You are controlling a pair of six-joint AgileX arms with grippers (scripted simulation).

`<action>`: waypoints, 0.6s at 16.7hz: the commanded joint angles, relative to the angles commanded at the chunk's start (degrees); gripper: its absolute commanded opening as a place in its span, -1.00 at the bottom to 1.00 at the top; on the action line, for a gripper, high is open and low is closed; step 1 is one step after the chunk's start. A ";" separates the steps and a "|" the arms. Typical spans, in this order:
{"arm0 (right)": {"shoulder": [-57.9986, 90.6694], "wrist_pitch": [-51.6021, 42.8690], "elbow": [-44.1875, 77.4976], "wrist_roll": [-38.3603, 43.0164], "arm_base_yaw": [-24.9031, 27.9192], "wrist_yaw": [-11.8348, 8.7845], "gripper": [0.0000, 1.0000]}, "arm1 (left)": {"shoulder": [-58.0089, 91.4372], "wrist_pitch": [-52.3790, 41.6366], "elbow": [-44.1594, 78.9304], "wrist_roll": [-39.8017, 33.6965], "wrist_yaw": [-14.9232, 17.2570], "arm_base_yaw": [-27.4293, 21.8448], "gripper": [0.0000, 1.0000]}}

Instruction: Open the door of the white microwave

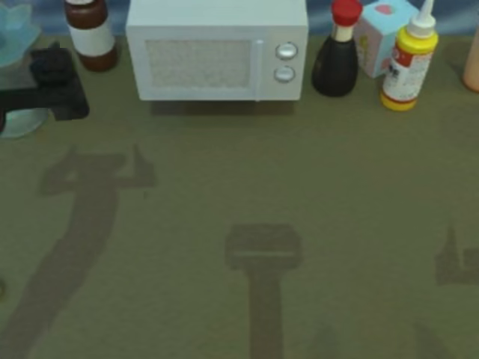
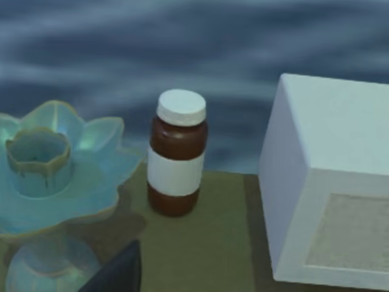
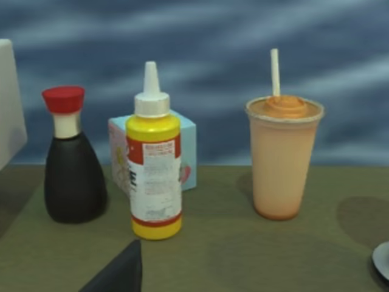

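i can't tell how either gripper's fingers stand: my left gripper [image 1: 52, 67] shows only as a dark block at the table's far left, my right gripper barely a dark sliver in its own wrist view. but the approach looks already begun. the small boxy white microwave [image 1: 217, 48] sits at the back centre, its flat white door [image 1: 198, 63] with the speckled grey mesh window shut flush. next i judge a reach for the slim vertical white handle [image 1: 259, 66], just left of the two round silver knobs [image 1: 285, 62].
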 joint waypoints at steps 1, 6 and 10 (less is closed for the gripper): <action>0.00 0.00 0.00 0.00 0.00 0.00 1.00 | 6.42 0.23 4.48 -1.29 -2.01 -2.27 1.00; 0.00 0.00 0.00 0.00 0.00 0.00 1.00 | 36.37 0.88 24.94 -7.20 -11.45 -12.91 1.00; 0.00 0.00 0.00 0.00 0.00 0.00 1.00 | 53.33 0.41 36.60 -10.40 -17.22 -19.49 1.00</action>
